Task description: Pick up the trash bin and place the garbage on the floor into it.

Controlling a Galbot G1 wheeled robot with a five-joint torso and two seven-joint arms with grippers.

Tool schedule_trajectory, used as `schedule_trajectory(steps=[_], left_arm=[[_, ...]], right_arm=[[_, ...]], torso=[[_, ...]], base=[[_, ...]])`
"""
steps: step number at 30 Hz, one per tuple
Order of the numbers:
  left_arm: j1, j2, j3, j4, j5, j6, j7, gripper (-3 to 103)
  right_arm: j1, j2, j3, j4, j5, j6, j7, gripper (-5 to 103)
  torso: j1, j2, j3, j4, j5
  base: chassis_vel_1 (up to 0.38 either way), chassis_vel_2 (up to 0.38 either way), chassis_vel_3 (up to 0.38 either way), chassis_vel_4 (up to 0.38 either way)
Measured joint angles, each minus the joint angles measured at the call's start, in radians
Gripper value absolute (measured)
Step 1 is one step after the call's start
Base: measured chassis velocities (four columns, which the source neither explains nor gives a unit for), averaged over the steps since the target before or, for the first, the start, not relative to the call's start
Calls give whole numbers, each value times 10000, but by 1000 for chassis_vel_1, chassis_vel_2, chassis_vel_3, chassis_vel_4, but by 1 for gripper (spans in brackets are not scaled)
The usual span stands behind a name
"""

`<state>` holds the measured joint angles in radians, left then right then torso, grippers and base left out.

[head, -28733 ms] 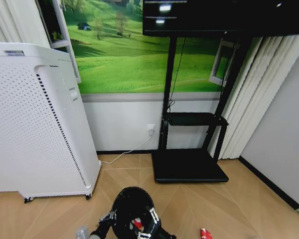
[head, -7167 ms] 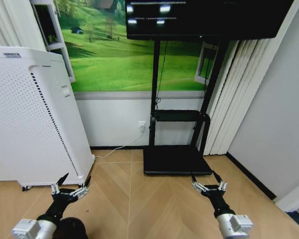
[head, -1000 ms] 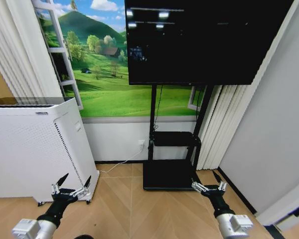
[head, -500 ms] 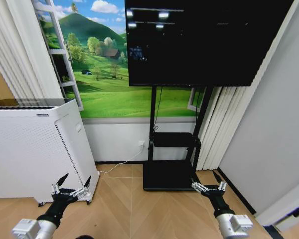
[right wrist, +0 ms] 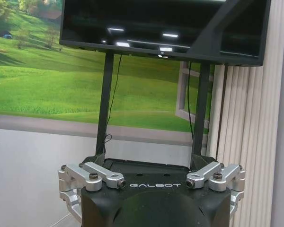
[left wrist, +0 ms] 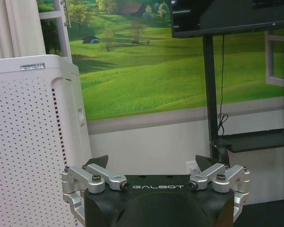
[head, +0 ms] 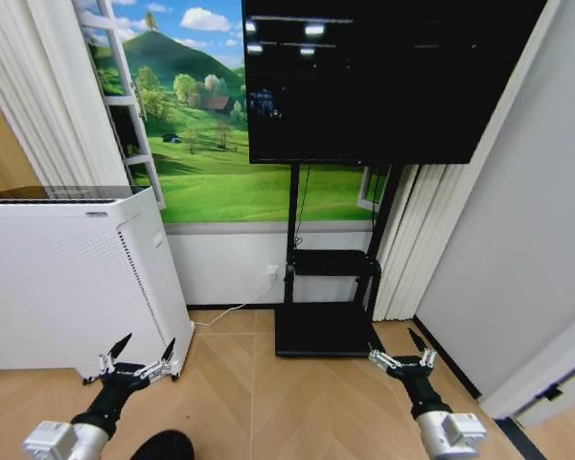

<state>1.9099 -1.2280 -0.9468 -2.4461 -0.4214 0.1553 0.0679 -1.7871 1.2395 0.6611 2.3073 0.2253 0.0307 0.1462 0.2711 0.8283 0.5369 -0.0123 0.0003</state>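
The robot looks to be between steps — both arms raised forward, nothing in hand. The trash bin [head: 163, 446] shows as a dark rounded rim at about 6 o'clock in the head view, on the floor [head: 297, 402], just beside the left arm. The left gripper [head: 136, 357] at 7 o'clock and the right gripper [head: 402, 351] at 5 o'clock hang with fingers spread wide, holding and touching nothing. Garbage cannot be made out — the next move likely calls for looking down to find it.
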Motion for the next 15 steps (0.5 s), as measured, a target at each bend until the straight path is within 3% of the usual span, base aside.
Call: schedule_trajectory(steps=[3,4,12,13,15], left_arm=[[0,0,0,1,0,1,0,100],[0,0,-1,0,0,0,0,100],[0,1,-1,0,0,1,0,100],[0,1,0,1,-1,2,-2,100],[1,1,-1,-1,-1,1,-1,100]], right_arm=[[-1,0,0,0,0,0,0,100],[0,0,0,1,0,0,0,100],[-1,1,-1,1,0,0,0,100],[-2,0,0,2,-1,0,-1,100],[0,0,-1,2,0,0,-1,100]], torso=[[-5,-8,-6,1,-12],[-7,-15,-9,1,3],[-13,-29,-17,-1,4],[-18,-29,-21,0,-16],[-17,-32,-20,0,3]], base=[[284,-265,-262,275],[289,-257,-295,298],[326,-327,-343,321],[356,-382,-371,369],[401,-382,-377,368]])
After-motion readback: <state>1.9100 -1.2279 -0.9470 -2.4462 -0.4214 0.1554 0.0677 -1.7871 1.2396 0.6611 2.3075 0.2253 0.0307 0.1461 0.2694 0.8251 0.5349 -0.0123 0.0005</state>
